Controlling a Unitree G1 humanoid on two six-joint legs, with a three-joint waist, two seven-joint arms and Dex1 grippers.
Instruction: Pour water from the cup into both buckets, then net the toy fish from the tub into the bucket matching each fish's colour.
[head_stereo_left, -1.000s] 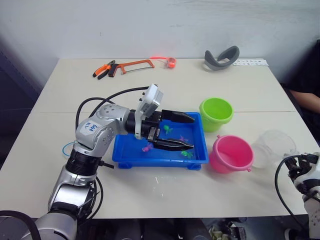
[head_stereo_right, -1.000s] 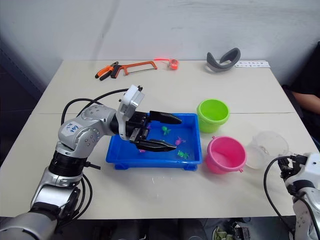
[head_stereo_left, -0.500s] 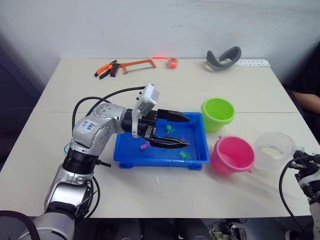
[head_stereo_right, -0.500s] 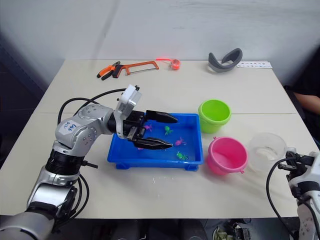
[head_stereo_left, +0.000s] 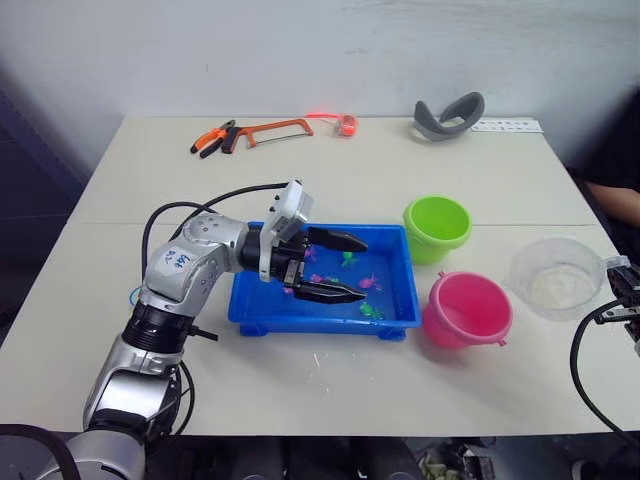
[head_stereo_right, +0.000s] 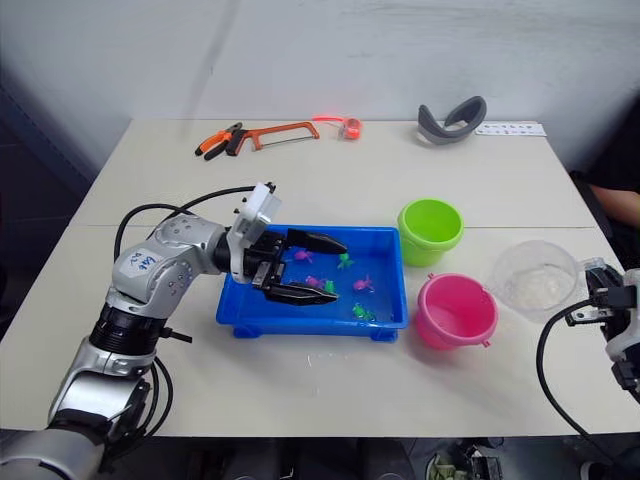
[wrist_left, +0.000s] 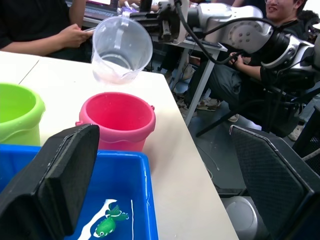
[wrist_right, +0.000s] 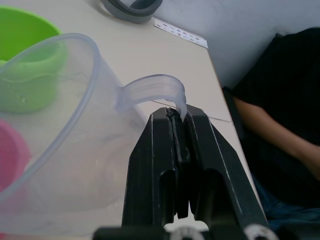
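My right gripper (wrist_right: 177, 117) pinches the cup (head_stereo_left: 556, 278) by its handle, lifted near the table's right edge beside the pink bucket (head_stereo_left: 467, 310). A thin grip could let it twist and spill. My left gripper (head_stereo_left: 345, 267) gapes over the tub (head_stereo_left: 400, 312). Two buckets, one cup.

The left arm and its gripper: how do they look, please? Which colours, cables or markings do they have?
The left arm is silver-grey metal with black joint rings. A white label with blue handwriting sits on it, and a black cable loops over it. A white box sits at the wrist. The left gripper has two long, black, pointed fingers.
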